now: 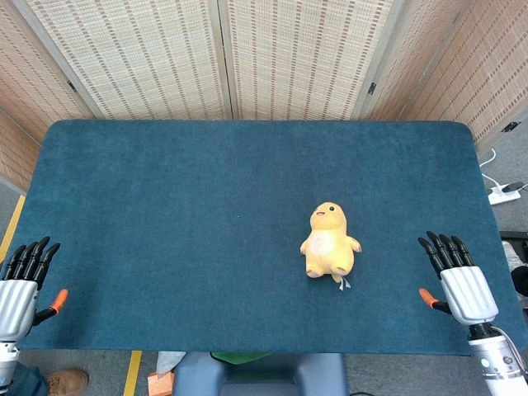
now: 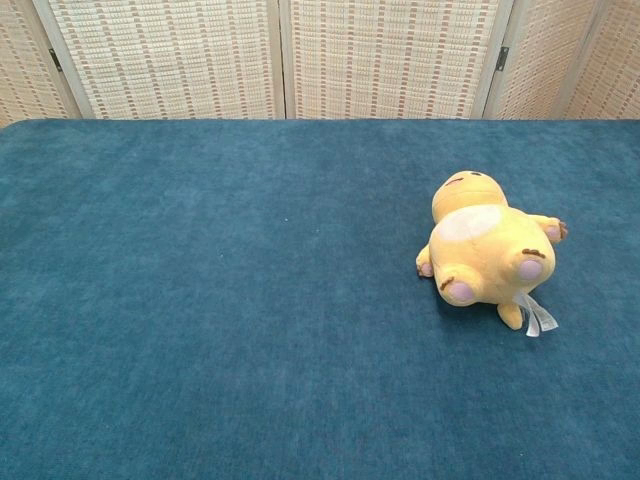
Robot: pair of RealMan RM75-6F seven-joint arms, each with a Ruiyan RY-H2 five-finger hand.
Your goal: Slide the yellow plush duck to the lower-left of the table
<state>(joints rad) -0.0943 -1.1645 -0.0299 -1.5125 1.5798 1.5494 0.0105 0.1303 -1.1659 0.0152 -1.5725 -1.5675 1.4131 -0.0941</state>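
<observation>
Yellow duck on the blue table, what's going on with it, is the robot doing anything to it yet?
Nothing is handling it yet. The yellow plush duck lies on its back on the blue table, right of centre, untouched. The left hand sits at the table's near-left edge and the right hand at the near-right edge, both with fingers extended and holding nothing. The right hand is the nearer one to the duck. The slide toward the lower-left corner has not started.

duck [image 1: 330,241] on table [image 1: 165,247], right of centre
</observation>
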